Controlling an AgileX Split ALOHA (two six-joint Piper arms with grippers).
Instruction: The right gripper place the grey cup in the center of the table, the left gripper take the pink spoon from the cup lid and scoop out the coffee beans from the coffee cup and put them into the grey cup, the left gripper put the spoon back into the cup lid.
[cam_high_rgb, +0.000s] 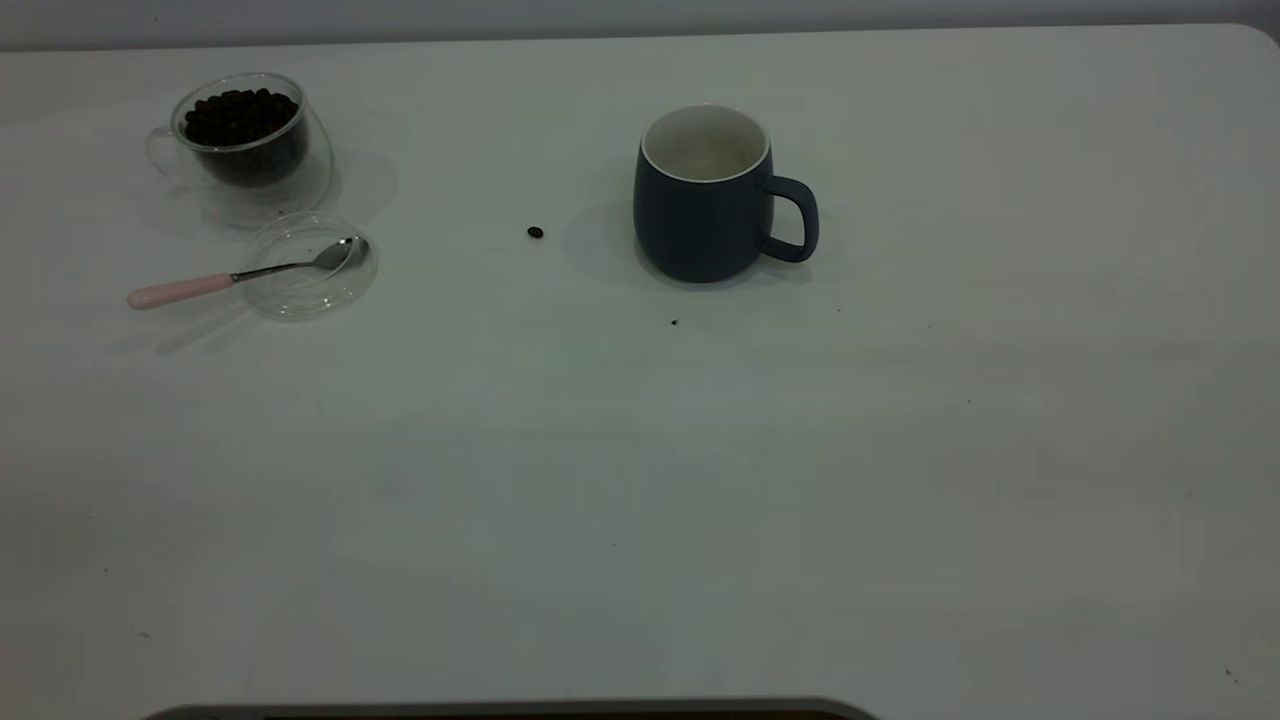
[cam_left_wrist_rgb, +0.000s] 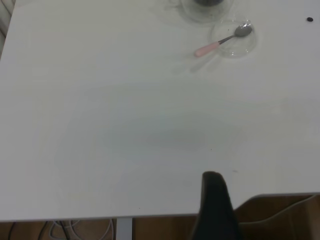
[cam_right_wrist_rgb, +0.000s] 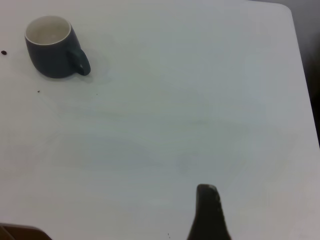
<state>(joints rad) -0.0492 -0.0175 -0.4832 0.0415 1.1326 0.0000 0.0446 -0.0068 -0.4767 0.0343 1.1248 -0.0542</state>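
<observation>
We're seeing only one dark fingertip of the left gripper (cam_left_wrist_rgb: 215, 200) and one of the right gripper (cam_right_wrist_rgb: 207, 210), both arms sitting outside the exterior view.

Dark blue-grey rounded ceramic mug (cam_high_rgb: 705, 215) with white inside; pale pink-handled spoon with shiny metal bowl (cam_high_rgb: 240, 277); nearly black oval coffee beans (cam_high_rgb: 240, 116); plain white tabletop (cam_high_rgb: 640, 480) with tiny dark specks

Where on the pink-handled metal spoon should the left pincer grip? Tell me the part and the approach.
Grip the pale pink handle of the small metal spoon, coming from above. The handle juts clear of the round clear lid toward the table's left edge, while the bowl rests in the lid. Close across the handle's width.
</observation>
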